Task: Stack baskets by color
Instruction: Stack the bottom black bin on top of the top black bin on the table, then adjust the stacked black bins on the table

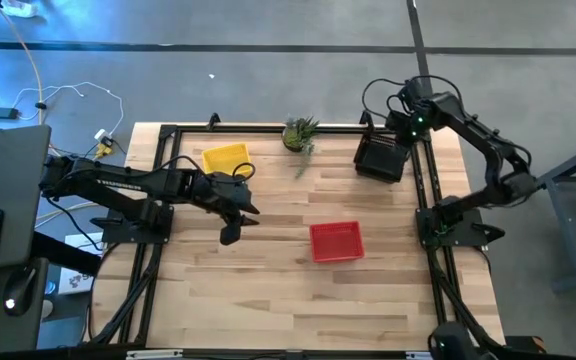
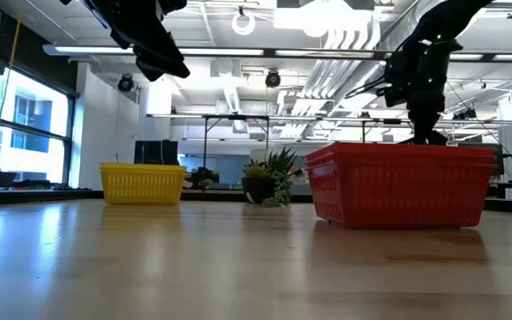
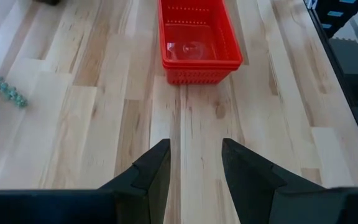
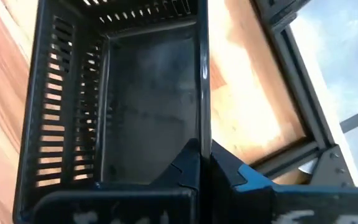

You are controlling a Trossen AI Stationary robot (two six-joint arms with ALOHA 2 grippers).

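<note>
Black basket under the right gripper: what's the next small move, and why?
Probably lower the basket to the table, then open the right gripper. Its jaws are pinched shut on the black basket's wall, and that basket appears to be held up over the table's far right corner. The left gripper hovers open, holding nothing, facing the red basket.

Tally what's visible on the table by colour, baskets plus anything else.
yellow basket: 1 pile showing, layers not separable
red basket: 1 pile showing, layers not separable
black basket: 1 showing, its wall pinched in the right gripper
potted plant: 1
Total: 4 separate items visible
</note>
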